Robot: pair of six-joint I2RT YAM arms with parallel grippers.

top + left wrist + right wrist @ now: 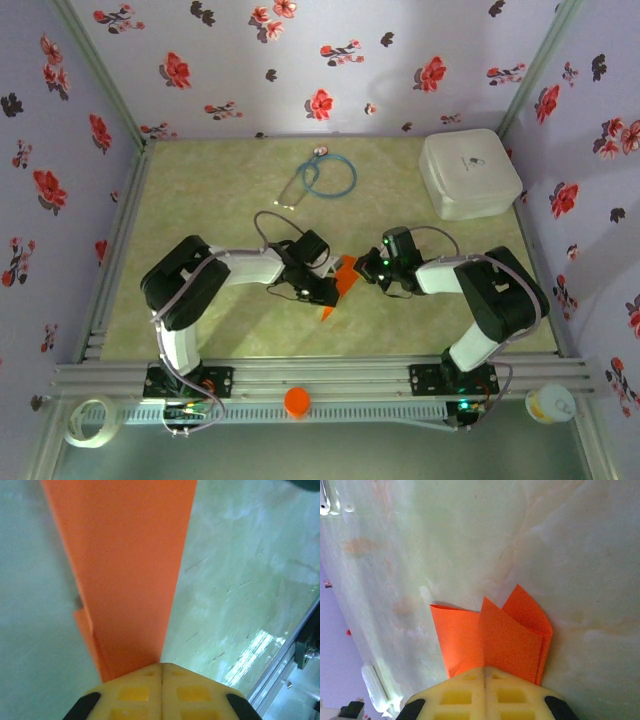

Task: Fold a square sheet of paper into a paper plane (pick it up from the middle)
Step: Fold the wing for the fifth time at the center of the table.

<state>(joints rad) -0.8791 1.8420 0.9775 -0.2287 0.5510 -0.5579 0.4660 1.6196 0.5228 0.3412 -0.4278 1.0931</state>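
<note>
**Paper clamped in the right pincer, pressed by the left, mid-table**

Left pincer (161, 669) is closed and pressing on one end of the paper (130, 570). The folded strip runs straight away from its tips, along the pincer's own line. Right pincer (485, 671) is closed too, clamped on a stack of folded layers whose corners fan out just past its tips.

From above I see the paper between the two, neither arm nearer. Its long axis slants from a near point by the left pincer toward the right one. I judge the next crease turns on that shared line.

Whether the paper touches the table (230, 190) I cannot tell. Open room lies all round. The box (470, 175) and blue loop (325, 178) sit well apart at the far side, and the rail (330, 372) lies on the near side.
</note>
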